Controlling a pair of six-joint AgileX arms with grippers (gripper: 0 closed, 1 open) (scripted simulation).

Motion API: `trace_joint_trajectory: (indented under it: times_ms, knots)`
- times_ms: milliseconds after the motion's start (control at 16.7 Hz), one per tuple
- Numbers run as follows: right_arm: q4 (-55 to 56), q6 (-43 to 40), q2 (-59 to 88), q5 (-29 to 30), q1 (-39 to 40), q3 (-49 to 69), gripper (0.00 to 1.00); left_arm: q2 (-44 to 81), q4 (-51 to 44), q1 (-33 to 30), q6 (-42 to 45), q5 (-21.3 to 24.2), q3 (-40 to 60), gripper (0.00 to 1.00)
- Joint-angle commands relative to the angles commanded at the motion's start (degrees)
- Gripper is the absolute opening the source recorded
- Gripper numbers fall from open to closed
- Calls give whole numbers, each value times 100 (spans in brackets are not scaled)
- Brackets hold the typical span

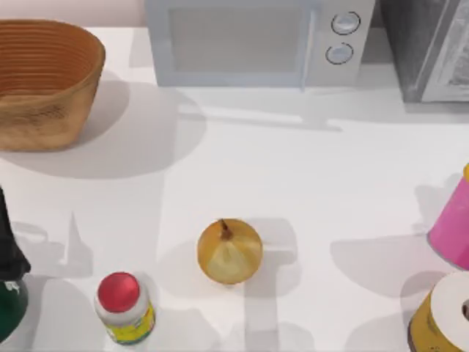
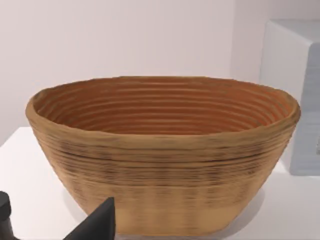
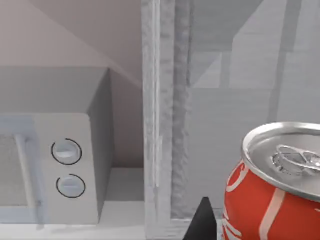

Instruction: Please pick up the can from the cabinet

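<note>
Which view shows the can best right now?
The right wrist view: the red can is close to the camera, silver lid and pull tab plain, in front of the grey speckled box. I cannot pick the can out in the top view. The left wrist view faces the basket instead.

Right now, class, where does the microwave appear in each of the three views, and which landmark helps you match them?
Top view: the microwave is at the far edge, centre, between the basket and the grey speckled box.
Left wrist view: its white side stands beside the basket.
Right wrist view: its dial panel sits next to the grey speckled box.
Shared landmark: the white cabinet top it stands on.
</note>
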Motion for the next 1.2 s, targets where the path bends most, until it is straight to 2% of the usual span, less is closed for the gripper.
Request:
trace_joint_trajectory:
  times_ms: [240, 480, 960, 1200]
  knots:
    - [512, -17, -1250, -464, -452, -1681, 0, 0, 0, 0, 0, 0, 0, 100]
    - [814, -23, -1949, -716, -696, -2585, 0, 0, 0, 0, 0, 0, 0, 100]
    - [879, -34, -1959, -785, -724, -2676, 0, 0, 0, 0, 0, 0, 0, 100]
    - [1503, -289, -1324, -1431, -994, -2480, 0, 0, 0, 0, 0, 0, 0, 100]
